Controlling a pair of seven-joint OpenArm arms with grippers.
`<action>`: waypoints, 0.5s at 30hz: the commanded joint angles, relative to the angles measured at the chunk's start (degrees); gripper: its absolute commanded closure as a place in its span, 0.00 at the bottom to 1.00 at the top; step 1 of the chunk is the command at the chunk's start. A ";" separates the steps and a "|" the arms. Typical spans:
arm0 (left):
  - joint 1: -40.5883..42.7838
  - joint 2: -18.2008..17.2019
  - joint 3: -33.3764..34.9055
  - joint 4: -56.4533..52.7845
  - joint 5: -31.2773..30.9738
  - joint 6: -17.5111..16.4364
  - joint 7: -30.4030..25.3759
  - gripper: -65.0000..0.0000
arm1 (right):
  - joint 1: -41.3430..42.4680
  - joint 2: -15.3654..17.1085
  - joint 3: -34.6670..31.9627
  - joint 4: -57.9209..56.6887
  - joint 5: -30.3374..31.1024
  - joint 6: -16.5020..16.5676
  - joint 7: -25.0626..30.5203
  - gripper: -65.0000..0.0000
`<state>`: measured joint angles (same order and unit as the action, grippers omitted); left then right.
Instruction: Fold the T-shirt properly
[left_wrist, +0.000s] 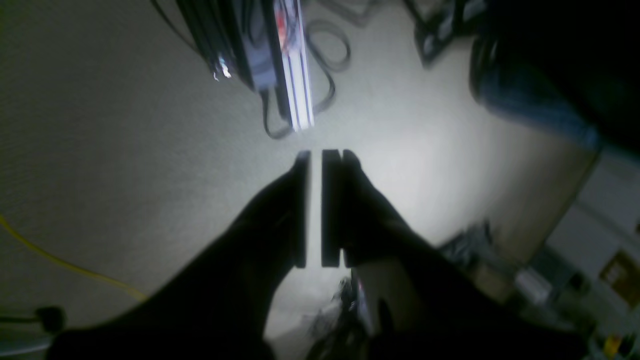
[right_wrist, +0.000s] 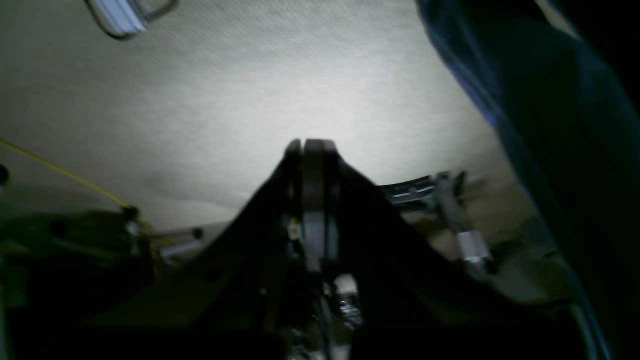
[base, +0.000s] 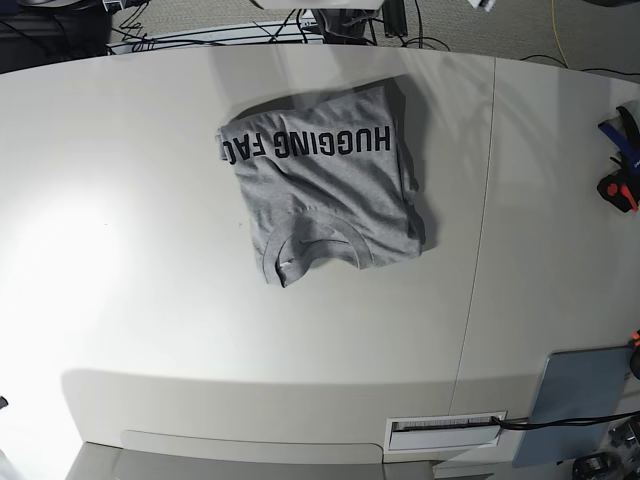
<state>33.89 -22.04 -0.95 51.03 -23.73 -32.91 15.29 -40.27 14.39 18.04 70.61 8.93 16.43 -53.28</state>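
1 T-shirt (base: 325, 190), folded, lies on your table (base: 150, 300) toward 12 o'clock of centre, lettering up, collar at 6. Left gripper (left_wrist: 316, 155): narrow slit between fingers, nothing held. Right gripper (right_wrist: 309, 145): fingers pressed together, empty.

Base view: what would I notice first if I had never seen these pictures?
First, the grey T-shirt, folded into a rough square near the far middle of the white table, with black letters across its far part and its collar toward the near edge. Both wrist views look out over pale carpet. The left pincer shows a thin slit of light between its dark fingers, and the right pincer is shut. Neither holds anything.
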 joint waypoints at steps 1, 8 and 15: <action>-0.72 -0.11 -0.09 -1.84 -0.22 -0.57 -0.87 0.94 | 0.55 0.87 0.37 -2.43 -0.37 0.83 1.07 1.00; -10.27 2.58 -0.09 -12.15 -0.26 0.07 -1.84 0.94 | 10.69 0.87 0.39 -20.02 -0.37 1.22 6.38 1.00; -16.65 5.33 -0.07 -15.52 1.36 3.43 -1.81 0.94 | 16.39 0.50 0.39 -27.89 -0.37 1.29 16.65 1.00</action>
<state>17.04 -16.32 -0.97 35.29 -22.37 -28.80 13.61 -23.64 14.06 18.22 42.30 8.82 17.80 -36.64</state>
